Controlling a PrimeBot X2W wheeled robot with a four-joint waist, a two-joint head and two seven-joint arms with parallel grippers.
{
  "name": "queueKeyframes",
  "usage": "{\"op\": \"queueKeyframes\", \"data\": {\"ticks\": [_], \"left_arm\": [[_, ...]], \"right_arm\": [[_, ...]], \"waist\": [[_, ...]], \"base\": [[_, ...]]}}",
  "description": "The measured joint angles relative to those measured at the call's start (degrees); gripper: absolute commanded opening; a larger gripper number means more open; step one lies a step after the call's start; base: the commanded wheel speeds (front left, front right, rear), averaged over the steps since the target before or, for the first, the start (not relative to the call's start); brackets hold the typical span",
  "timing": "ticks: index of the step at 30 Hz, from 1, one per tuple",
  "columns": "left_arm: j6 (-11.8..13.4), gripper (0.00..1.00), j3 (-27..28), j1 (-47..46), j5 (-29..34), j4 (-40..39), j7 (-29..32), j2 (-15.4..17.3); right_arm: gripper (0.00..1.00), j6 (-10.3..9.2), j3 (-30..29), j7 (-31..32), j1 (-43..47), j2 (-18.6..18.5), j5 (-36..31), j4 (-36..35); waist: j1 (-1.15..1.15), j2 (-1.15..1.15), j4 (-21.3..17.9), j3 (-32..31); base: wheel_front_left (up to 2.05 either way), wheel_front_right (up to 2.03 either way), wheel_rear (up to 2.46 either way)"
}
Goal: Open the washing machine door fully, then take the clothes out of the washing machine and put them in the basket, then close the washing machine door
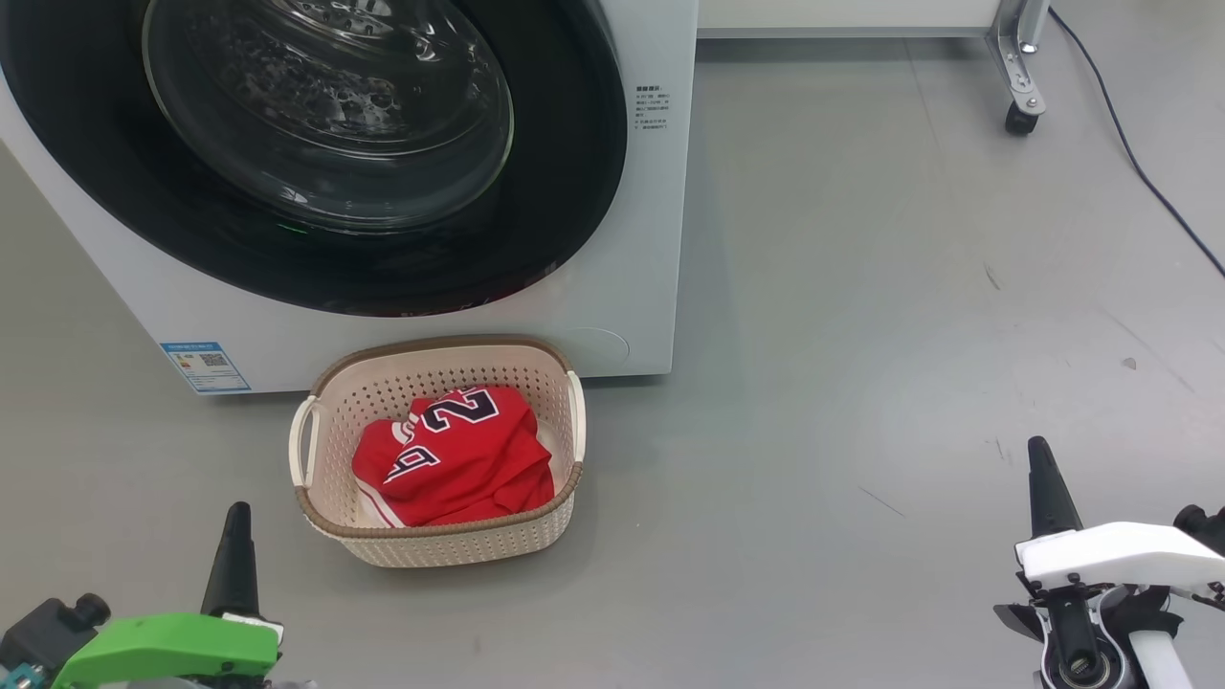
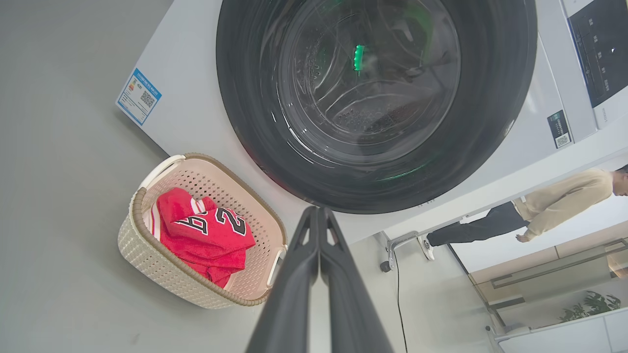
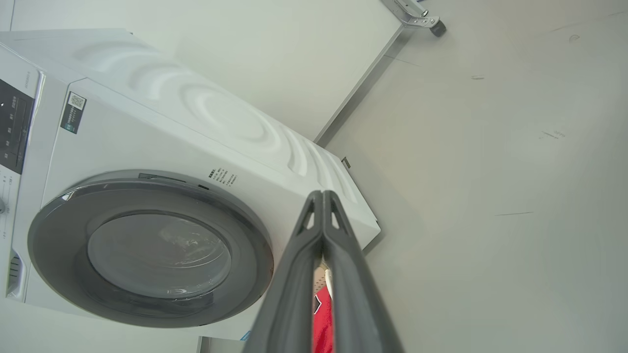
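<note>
Here, the red jersey (image 1: 450, 464) lies in the basket (image 1: 450, 547); left gripper (image 1: 235, 522) and right gripper (image 1: 1039, 455) are pinched together, empty.

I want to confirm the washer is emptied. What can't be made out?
Leftover load: head and left wrist views, glare on the washing machine door glass hides it.
Anything under the red jersey in the basket: head view, covered.
Blue label text: head view, too small.

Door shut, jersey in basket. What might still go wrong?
1. The basket sits on the floor right before the washing machine; driving forward might knock it.
2. A cable trails across the floor at right; wheels might snag it.
3. A person stands beyond the machine; wide turns risk contact.
</note>
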Motion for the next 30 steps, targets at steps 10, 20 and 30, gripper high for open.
{"op": "queueKeyframes", "data": {"ticks": [10, 20, 30], "left_arm": [[-0.01, 0.00, 0.30, -0.65, -6.67, 0.86, 1.85, 0.15], [-0.01, 0.00, 0.70, -1.20, -13.19, 1.48, 3.57, 0.26], [-0.01, 0.00, 1.44, -2.40, -20.91, 2.13, 5.73, 0.45]], "right_arm": [[0.00, 0.40, -0.97, 1.93, -0.08, -0.30, 7.54, 0.62], [0.00, 0.42, -2.07, 3.76, -0.59, -0.38, 14.95, 1.20], [0.00, 0.48, -3.24, 5.92, -1.15, -0.52, 23.70, 1.90]], "waist": [[0.00, 0.00, 0.22, -0.54], [0.00, 0.00, 0.44, -1.08], [0.00, 0.00, 0.70, -1.72]], "base": [[0.00, 0.00, 0.00], [0.00, 0.00, 0.00], [0.00, 0.00, 0.00]]}}
